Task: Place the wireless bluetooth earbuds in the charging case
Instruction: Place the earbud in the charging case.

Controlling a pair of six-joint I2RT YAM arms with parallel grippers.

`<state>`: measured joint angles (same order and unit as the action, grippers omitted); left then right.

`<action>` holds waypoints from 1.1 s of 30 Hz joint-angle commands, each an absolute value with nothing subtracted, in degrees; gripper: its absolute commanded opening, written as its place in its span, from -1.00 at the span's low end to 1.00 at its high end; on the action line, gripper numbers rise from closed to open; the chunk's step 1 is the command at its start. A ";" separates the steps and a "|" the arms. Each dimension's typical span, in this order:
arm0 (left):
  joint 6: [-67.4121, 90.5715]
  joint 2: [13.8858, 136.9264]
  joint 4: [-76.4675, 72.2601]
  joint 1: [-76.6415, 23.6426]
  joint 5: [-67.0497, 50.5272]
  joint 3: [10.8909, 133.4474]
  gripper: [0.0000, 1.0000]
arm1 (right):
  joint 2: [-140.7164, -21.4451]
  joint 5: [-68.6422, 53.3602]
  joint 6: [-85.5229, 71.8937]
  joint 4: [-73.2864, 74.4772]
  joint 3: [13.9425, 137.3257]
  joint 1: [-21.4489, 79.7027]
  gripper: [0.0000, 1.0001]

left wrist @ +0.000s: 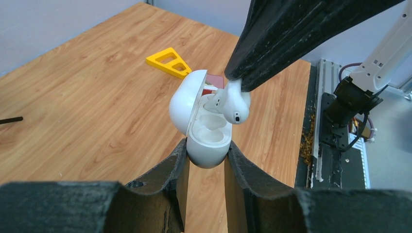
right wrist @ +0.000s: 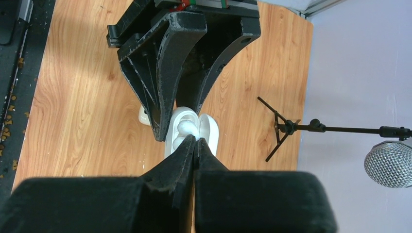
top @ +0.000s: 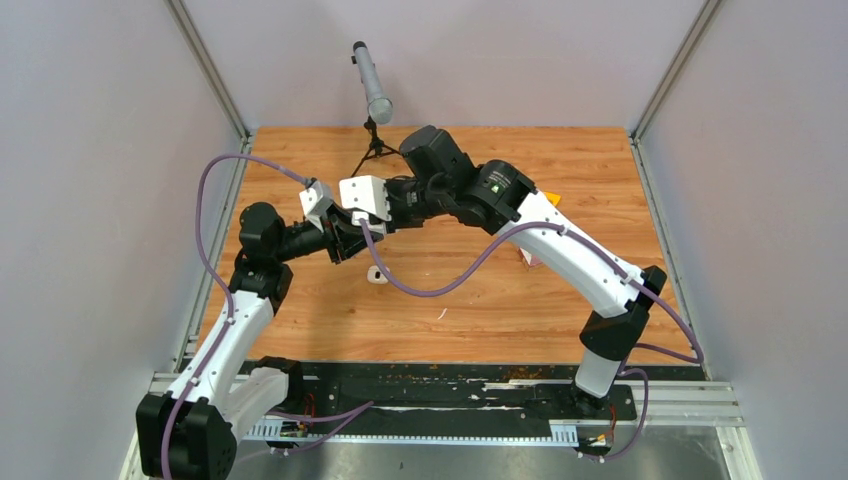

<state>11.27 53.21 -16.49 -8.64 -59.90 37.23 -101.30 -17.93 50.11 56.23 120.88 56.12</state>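
The white charging case hangs above the table with its lid swung open to the back. My left gripper is shut on its lower body, one finger on each side. From above, my right gripper is shut on the stem of a white earbud, which hangs just over the case's right-hand cavity. In the right wrist view my right gripper shows closed tips, with the earbud and the open case just beyond them. In the top view both grippers meet left of centre, and the case is hidden there.
A small white object lies on the wooden table below the grippers. A yellow triangular piece and a red-and-white item lie to the right. A microphone on a tripod stands at the back. A black rail runs along the near edge.
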 commanded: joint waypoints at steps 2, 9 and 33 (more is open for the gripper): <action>12.66 52.58 -19.53 -8.88 -60.49 39.40 -1.00 | -102.22 -16.73 51.09 54.00 119.70 56.40 -1.00; 13.09 52.77 -19.87 -8.85 -60.73 39.29 -1.00 | -102.65 -16.10 51.39 52.90 118.98 56.17 -1.00; 13.86 53.92 -21.64 -8.84 -58.07 39.11 -1.00 | -103.55 -20.95 46.94 57.49 121.41 55.54 -0.42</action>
